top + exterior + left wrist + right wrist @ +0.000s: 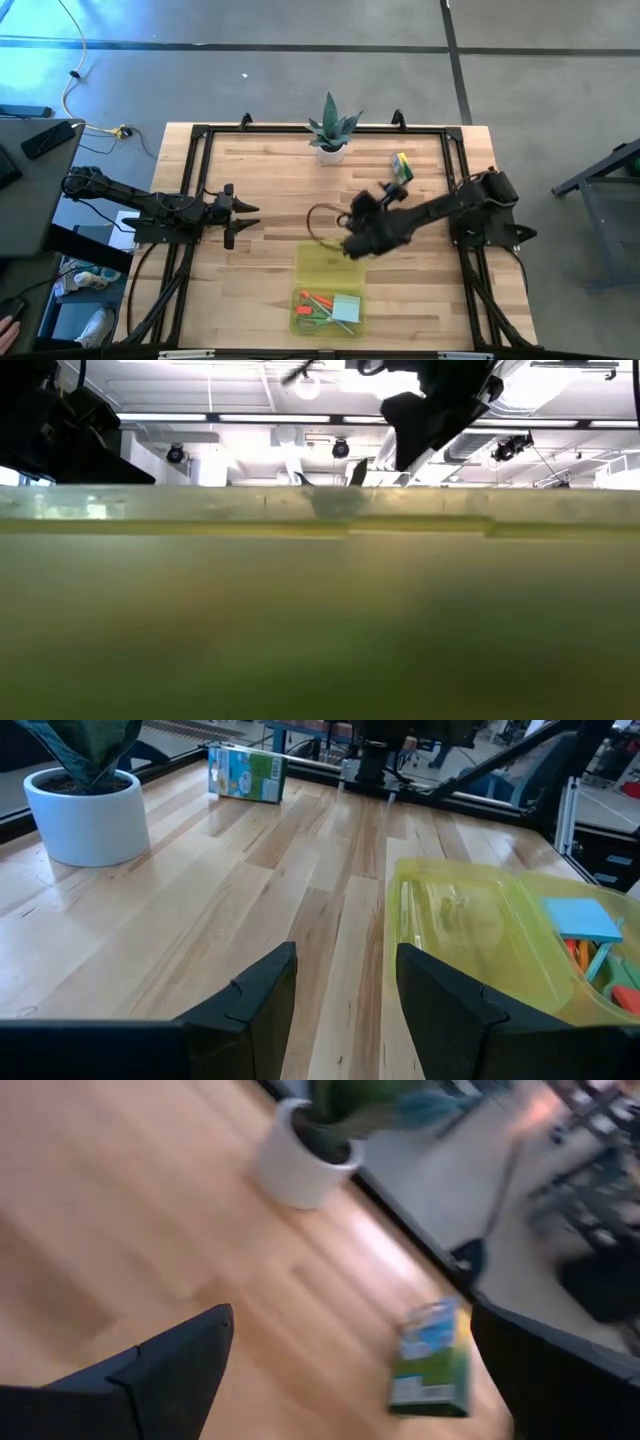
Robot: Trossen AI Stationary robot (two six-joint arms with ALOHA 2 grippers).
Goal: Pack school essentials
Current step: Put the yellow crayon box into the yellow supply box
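Parted fingers (258, 1003) face case (470, 935); notepad (582, 918) inside.

Bright ceiling lamps light my bench evenly, and shadows under my arms are faint. My right wrist view is smeared: the green-yellow cardboard crayon box (432, 1360) and white round plant pot (300, 1158) look soft. Low down, the translucent yellow-green plastic case (320, 620) is an unfocused haze.

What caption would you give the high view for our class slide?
Right gripper, fingers open, over the table between yellow-green case and crayon box; left gripper waits at the left.
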